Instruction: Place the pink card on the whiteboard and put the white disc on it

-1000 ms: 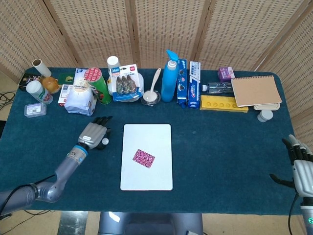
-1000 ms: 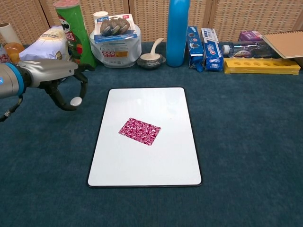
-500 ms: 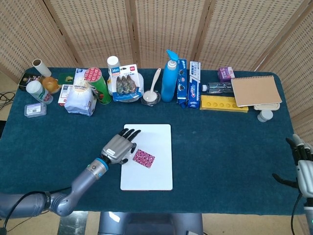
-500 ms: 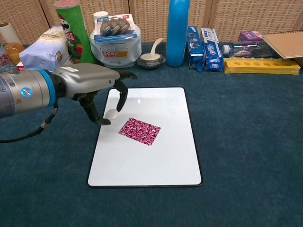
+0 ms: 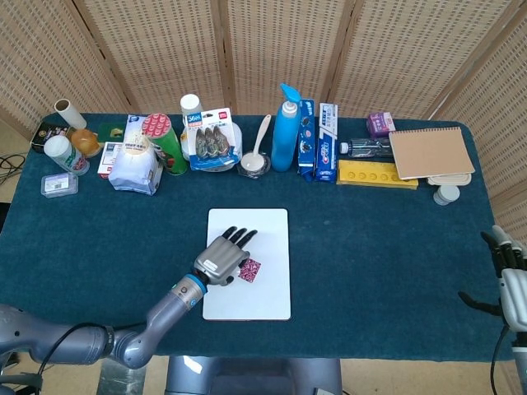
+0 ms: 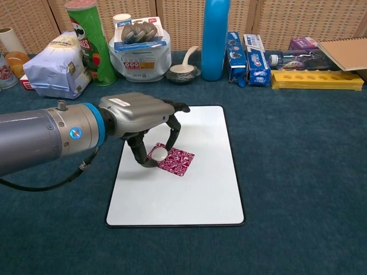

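The whiteboard (image 5: 262, 290) (image 6: 200, 195) lies flat on the blue cloth at the table's middle. On it lies the pink patterned card (image 5: 250, 271) (image 6: 178, 161), partly covered by my left hand (image 5: 224, 257) (image 6: 140, 117). That hand hovers over the card's left part and pinches the small white disc (image 6: 160, 153) between thumb and a finger, right above the card. Whether the disc touches the card I cannot tell. My right hand (image 5: 510, 276) shows at the far right edge of the head view, away from the board, fingers apart and holding nothing.
Along the table's back stand a green chip can (image 6: 86, 40), a white bag (image 6: 54, 66), a clear tub (image 6: 140, 60), a bowl with spoon (image 6: 182, 71), a blue bottle (image 6: 215, 37), toothpaste boxes (image 6: 249, 51), a yellow tray (image 6: 315, 79) and a notebook (image 5: 431, 151).
My left hand has carried the white disc rightward from the cloth left of the board onto the board, now over the pink card. The right hand has barely moved.
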You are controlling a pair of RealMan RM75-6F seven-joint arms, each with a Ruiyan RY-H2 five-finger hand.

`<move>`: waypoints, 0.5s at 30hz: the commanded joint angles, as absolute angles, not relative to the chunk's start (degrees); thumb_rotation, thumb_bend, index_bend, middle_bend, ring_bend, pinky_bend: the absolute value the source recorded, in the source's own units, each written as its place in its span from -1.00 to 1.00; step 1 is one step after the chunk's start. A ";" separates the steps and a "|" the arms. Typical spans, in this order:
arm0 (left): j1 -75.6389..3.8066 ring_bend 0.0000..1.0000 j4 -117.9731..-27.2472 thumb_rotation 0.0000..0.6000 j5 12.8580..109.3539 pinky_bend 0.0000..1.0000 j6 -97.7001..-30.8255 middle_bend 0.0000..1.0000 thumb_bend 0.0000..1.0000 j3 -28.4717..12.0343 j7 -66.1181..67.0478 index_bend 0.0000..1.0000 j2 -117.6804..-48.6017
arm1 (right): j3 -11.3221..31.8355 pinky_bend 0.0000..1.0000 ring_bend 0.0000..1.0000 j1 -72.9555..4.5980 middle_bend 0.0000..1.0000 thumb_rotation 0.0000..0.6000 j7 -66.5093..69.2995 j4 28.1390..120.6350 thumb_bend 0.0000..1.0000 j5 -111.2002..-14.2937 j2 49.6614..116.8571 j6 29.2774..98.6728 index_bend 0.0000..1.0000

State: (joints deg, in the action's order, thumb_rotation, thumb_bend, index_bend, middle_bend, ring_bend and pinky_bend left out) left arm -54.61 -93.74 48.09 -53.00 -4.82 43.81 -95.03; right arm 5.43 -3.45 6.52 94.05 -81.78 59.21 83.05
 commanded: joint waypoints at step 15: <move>-57.77 -1.00 -87.65 1.00 40.43 -0.87 -53.61 -1.00 -0.49 -6.23 46.86 0.09 -100.00 | 5.33 -1.00 -1.00 -3.49 -1.00 1.00 6.78 94.22 -1.00 -81.83 59.12 82.86 -1.00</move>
State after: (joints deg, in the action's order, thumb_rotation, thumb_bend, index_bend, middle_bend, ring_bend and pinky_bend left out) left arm -57.58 -87.82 40.67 -53.65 -6.20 46.66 -99.79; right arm 5.33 -3.49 6.76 94.20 -81.85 59.13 82.87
